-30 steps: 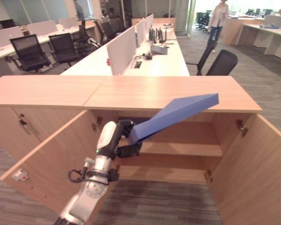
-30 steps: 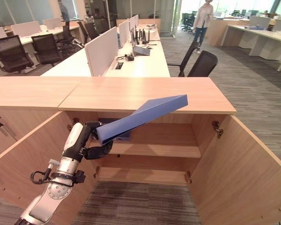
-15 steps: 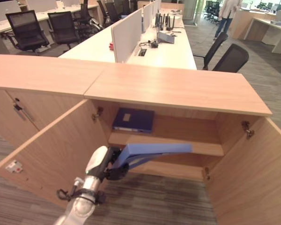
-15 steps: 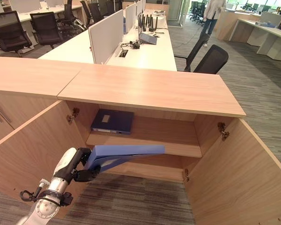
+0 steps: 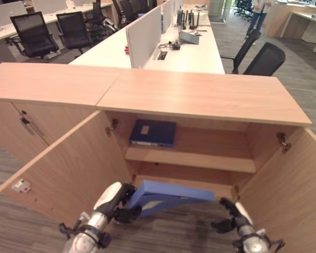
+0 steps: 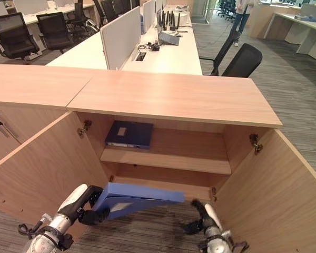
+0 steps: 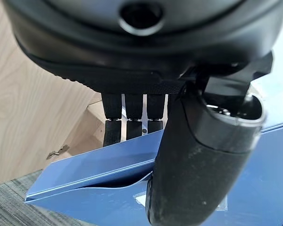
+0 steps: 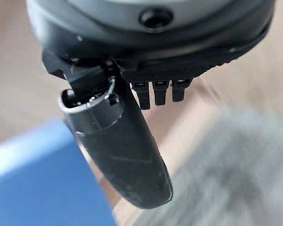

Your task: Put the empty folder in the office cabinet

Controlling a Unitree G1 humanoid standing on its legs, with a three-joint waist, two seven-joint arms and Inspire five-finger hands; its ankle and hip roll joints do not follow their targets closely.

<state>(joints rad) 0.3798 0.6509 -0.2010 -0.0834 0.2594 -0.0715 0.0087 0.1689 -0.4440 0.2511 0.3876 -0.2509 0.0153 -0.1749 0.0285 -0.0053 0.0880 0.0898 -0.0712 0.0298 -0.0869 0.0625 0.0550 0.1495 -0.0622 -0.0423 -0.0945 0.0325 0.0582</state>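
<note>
A flat blue folder (image 5: 171, 194) is held nearly level in front of the lower compartment (image 5: 163, 175) of the open wooden cabinet (image 5: 200, 96). My left hand (image 5: 125, 204) is shut on its near left end, with the thumb (image 7: 193, 165) on the near, under side and the fingers on the far, upper side, as the left wrist view shows on the folder (image 7: 94, 165). My right hand (image 5: 229, 213) hangs open low on the right, just past the folder's right end and not touching it. Its wrist view shows a blue folder corner (image 8: 33, 183) beside the thumb.
Another dark blue folder (image 5: 153, 133) lies flat on the left of the middle shelf (image 5: 210, 158). Both cabinet doors stand wide open, left door (image 5: 68, 168) and right door (image 5: 292, 192). Behind the cabinet are office desks and chairs (image 5: 266, 58). Grey carpet lies below.
The view has tilted further down. My left hand has lowered the folder from shelf height to the lower compartment's opening. My right hand has come into view at the lower right.
</note>
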